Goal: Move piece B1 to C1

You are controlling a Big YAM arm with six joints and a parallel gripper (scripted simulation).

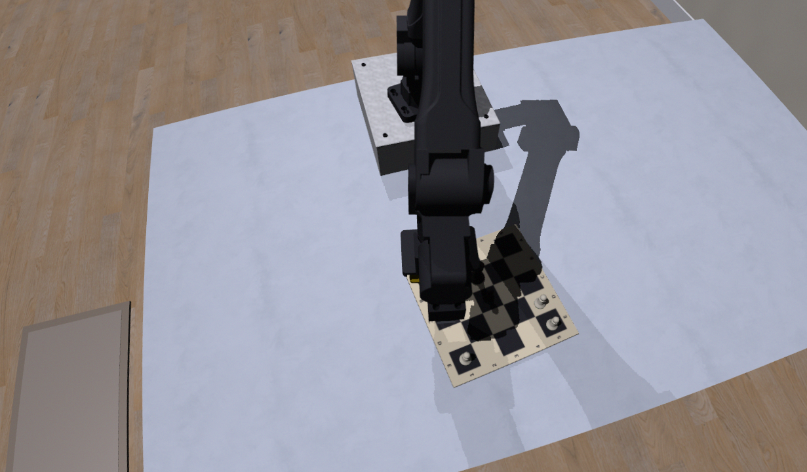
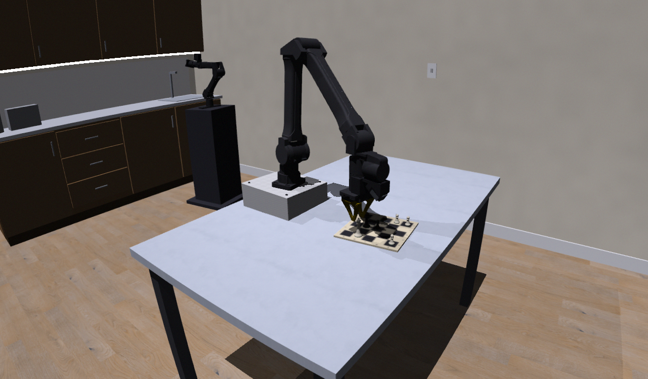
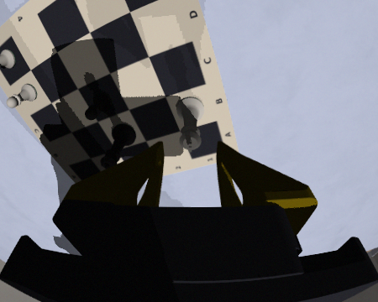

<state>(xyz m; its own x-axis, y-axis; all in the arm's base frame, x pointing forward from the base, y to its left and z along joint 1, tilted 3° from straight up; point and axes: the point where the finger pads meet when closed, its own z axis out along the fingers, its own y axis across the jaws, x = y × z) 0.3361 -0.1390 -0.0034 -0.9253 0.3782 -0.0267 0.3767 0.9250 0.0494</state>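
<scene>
The small chessboard (image 1: 514,355) (image 2: 343,234) (image 3: 155,25) lies on the white table. A tall white piece (image 3: 191,111) (image 2: 358,231) stands at the B end of column 1, near the board's edge. My gripper (image 3: 190,148) (image 2: 359,215) hangs just above this piece, partly open, with nothing between the fingers. The arm hides the piece in the overhead view. A black piece (image 3: 120,137) stands close by on its left, in shadow. White pawns stand on E1 (image 1: 465,356) and at the far side of the board (image 3: 7,57) (image 3: 24,94) (image 1: 541,302) (image 1: 551,318).
The arm's grey mounting block (image 1: 382,88) (image 2: 283,198) sits on the table behind the board. The table edge (image 2: 410,292) runs well away from the board's far side. A second arm on a black pedestal (image 2: 212,155) stands on the floor beyond.
</scene>
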